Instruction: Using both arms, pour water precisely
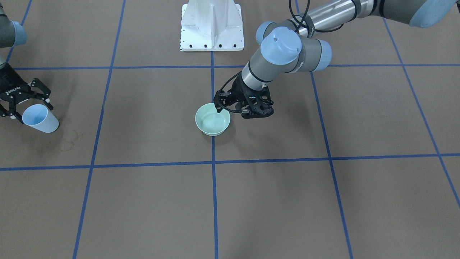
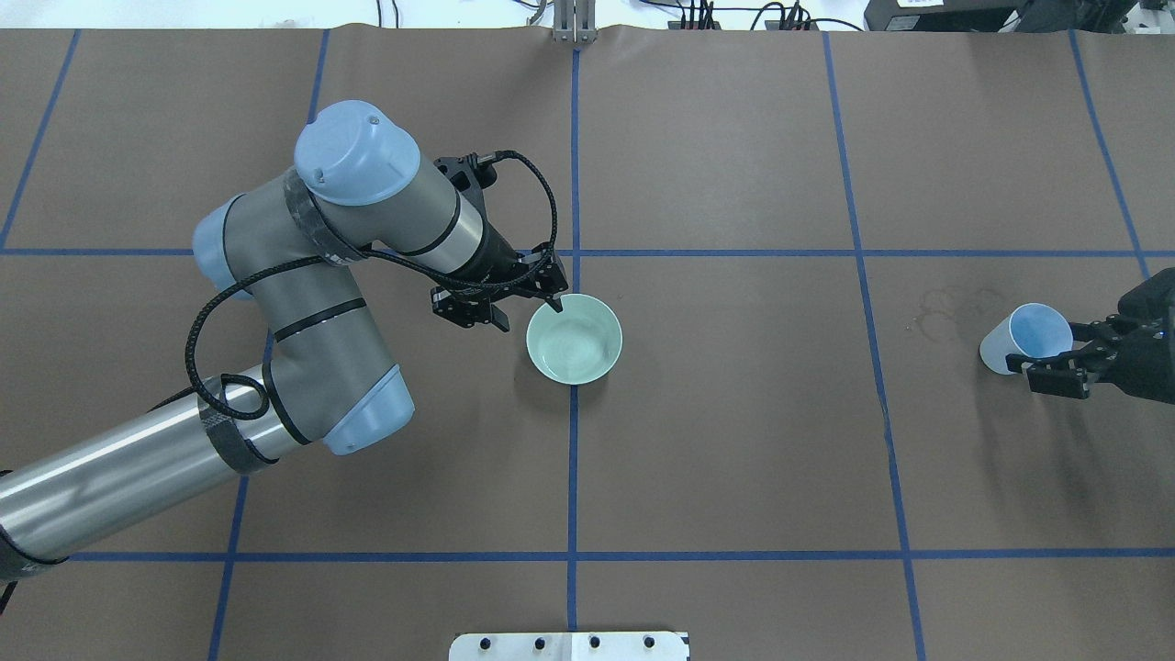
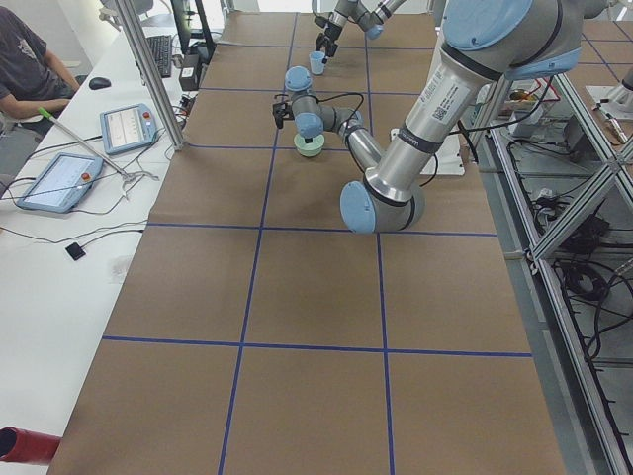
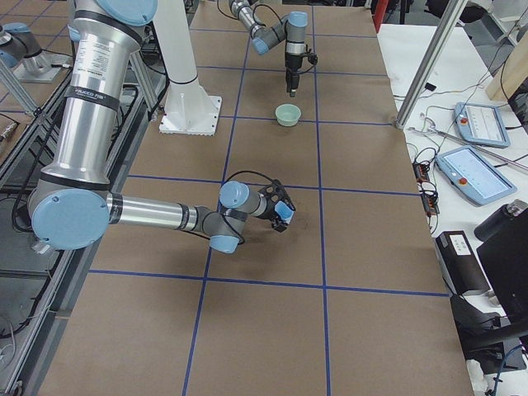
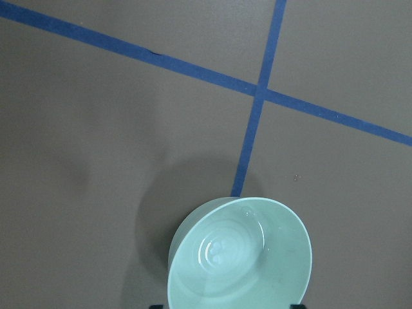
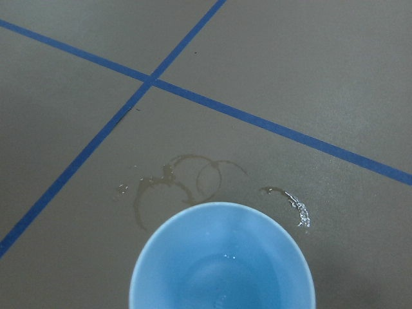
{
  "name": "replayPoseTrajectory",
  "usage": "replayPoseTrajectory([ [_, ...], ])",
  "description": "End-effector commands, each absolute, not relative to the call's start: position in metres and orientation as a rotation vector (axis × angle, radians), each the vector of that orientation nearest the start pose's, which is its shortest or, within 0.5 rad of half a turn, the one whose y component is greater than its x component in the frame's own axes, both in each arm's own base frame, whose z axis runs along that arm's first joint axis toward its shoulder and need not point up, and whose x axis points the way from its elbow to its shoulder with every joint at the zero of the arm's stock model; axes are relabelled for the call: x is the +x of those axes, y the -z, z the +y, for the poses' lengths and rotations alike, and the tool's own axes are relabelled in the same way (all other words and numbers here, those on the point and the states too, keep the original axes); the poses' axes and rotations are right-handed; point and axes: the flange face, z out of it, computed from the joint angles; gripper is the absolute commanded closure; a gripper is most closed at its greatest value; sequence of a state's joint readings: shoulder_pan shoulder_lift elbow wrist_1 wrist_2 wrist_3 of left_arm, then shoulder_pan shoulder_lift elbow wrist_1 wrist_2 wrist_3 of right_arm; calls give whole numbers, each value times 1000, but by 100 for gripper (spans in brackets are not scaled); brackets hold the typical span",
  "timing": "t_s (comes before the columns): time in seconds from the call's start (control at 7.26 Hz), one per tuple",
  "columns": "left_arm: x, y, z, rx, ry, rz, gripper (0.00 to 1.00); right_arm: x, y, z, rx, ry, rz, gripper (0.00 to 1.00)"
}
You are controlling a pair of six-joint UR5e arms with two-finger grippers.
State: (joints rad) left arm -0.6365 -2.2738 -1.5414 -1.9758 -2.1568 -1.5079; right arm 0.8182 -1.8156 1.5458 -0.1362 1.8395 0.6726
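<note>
A pale green bowl (image 2: 575, 339) stands on a blue tape line mid-table; it also shows in the front view (image 1: 212, 119) and the left wrist view (image 5: 239, 257), where its bottom glints with rings like a thin pool of water. My left gripper (image 2: 525, 312) is open, tilted at the bowl's left edge, with one fingertip (image 1: 216, 107) at the rim. My right gripper (image 2: 1065, 353) is open around a light blue cup (image 2: 1028, 336), tilted, at the table's right end. A little water (image 6: 222, 270) glints inside the cup.
Ring stains (image 6: 187, 177) and a few water drops (image 6: 300, 211) mark the brown paper just beyond the cup. The white pedestal base (image 1: 212, 25) stands at the robot's side of the table. Blue tape lines (image 2: 574, 459) cross the surface.
</note>
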Motion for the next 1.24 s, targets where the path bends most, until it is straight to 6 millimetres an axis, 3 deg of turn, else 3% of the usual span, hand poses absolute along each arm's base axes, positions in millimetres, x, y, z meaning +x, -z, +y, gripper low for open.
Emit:
replayPoseTrajectory([
  [0.0, 515, -196, -481, -136, 195, 1159, 28, -202, -628, -370, 718, 228, -939, 2],
  [0.69, 514, -193, -480, -133, 192, 1164, 28, -207, -631, -372, 715, 233, -939, 7],
  [0.83, 514, -194, -480, -134, 193, 1163, 28, -206, -635, -370, 728, 235, -946, 7],
  [0.96, 513, -193, -479, -133, 192, 1164, 28, -202, -655, -365, 764, 231, -953, 7],
  [1.1, 513, -192, -479, -132, 192, 1165, 28, -208, -658, -370, 787, 230, -963, 7],
])
